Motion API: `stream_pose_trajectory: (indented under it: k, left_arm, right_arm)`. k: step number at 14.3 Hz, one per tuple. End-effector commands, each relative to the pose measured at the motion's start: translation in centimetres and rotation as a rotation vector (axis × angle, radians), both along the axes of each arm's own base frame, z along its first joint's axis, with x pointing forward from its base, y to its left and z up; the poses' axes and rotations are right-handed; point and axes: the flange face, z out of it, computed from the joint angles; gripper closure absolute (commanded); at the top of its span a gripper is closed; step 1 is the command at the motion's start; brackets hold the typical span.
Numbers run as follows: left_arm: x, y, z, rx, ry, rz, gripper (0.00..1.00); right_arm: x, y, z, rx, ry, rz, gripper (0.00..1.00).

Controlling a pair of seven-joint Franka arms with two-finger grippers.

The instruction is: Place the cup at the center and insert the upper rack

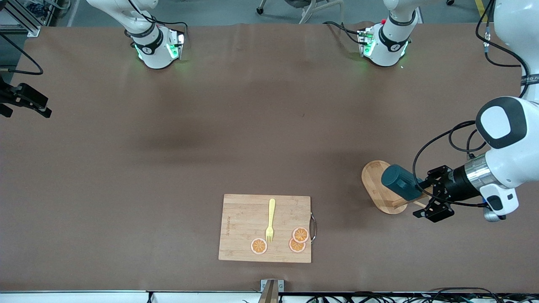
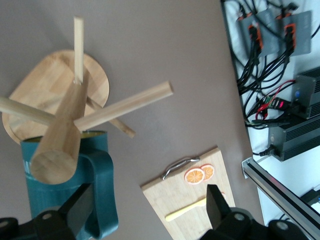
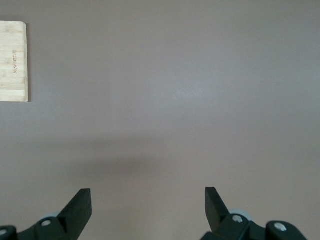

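Observation:
The wooden rack stands on its oval base (image 1: pixel 374 182) toward the left arm's end of the table; the left wrist view shows its thick post (image 2: pixel 65 125) and crossing pegs. The dark teal cup (image 1: pixel 400 182) hangs on its side on the rack, over the base, and it also shows in the left wrist view (image 2: pixel 40 210). My left gripper (image 1: pixel 423 194) is open beside the cup, and in the left wrist view (image 2: pixel 148 207) the cup's handle (image 2: pixel 102 195) lies between its jaws, close to one finger. My right gripper (image 3: pixel 148 205) is open and empty over bare table.
A rectangular bamboo cutting board (image 1: pixel 244 227) lies near the table's front edge, with a yellow fork (image 1: pixel 270 221) and three orange slices (image 1: pixel 300 235) on it. Its corner shows in the right wrist view (image 3: pixel 12 60). A brown mat covers the table.

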Motion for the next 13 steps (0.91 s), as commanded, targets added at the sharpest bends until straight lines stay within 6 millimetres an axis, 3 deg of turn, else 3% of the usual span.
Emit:
stream_pose_trajectory:
  k: [1, 4, 10, 13]
  left_arm:
    - [-1.1, 0.2, 3.4, 0.092, -0.071, -0.104, 0.0]
    - [-2.8, 1.0, 5.9, 0.199, -0.092, -0.291, 0.0]
    - [-7.5, 8.7, 10.6, 0.303, -0.096, -0.771, 0.0]
    - [-9.6, 8.9, 12.9, 0.319, -0.081, -0.843, 0.0]
  right_arm:
    - [-0.4, 0.2, 0.7, -0.004, -0.015, -0.012, 0.0]
    - [-0.4, 0.1, 0.8, -0.003, -0.018, -0.013, 0.0]
    - [-0.5, -0.1, 0.8, -0.002, -0.018, -0.018, 0.0]
    - [-0.3, 0.0, 0.9, -0.002, -0.029, -0.016, 0.0]
